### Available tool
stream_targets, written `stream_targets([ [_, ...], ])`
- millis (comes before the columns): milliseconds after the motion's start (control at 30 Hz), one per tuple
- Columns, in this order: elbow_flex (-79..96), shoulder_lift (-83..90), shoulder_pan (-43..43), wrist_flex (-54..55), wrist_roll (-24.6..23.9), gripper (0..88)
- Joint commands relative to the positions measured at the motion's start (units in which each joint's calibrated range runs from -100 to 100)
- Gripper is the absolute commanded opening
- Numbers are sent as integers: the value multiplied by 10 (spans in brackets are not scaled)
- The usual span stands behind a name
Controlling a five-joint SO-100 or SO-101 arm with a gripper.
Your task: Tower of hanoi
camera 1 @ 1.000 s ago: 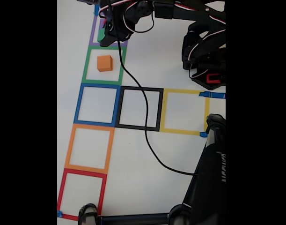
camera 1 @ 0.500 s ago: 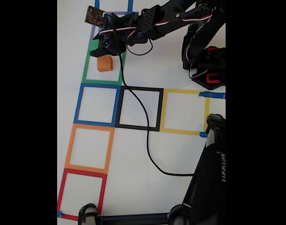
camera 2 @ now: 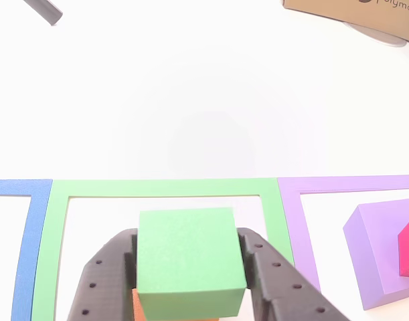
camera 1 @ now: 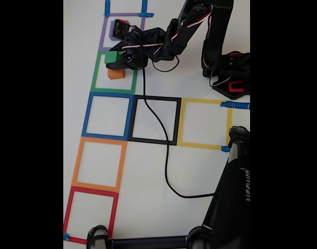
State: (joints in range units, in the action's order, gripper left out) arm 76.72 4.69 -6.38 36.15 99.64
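Two fingers [camera 2: 100,281] of the gripper [camera 2: 188,267] pinch a green cube [camera 2: 189,259] from either side, closed snugly on its flanks. Fixed view: green cube [camera 1: 111,57] sits directly above an orange cube [camera 1: 115,73], inside the green square [camera 1: 95,72] near the table's [camera 1: 148,171] top left corner. Other view: a sliver of orange cube [camera 2: 140,309] shows under the green one; cannot tell whether they touch. Below the green square in the fixed view run blue [camera 1: 87,114], orange [camera 1: 76,161] and red [camera 1: 68,212] squares down the left edge. Right of blue: a black square [camera 1: 177,120], then yellow [camera 1: 181,122]. Purple block [camera 2: 375,257] lies in the purple square [camera 2: 291,200], right of green in the other view. A black cable [camera 1: 163,150] trails across the table toward the bottom right.
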Motion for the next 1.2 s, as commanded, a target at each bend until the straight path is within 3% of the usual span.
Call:
stream_targets([
  [0, -5, -3, 5, 32, 4, 1],
  [1167, -34, -75, 26, 96, 4, 2],
])
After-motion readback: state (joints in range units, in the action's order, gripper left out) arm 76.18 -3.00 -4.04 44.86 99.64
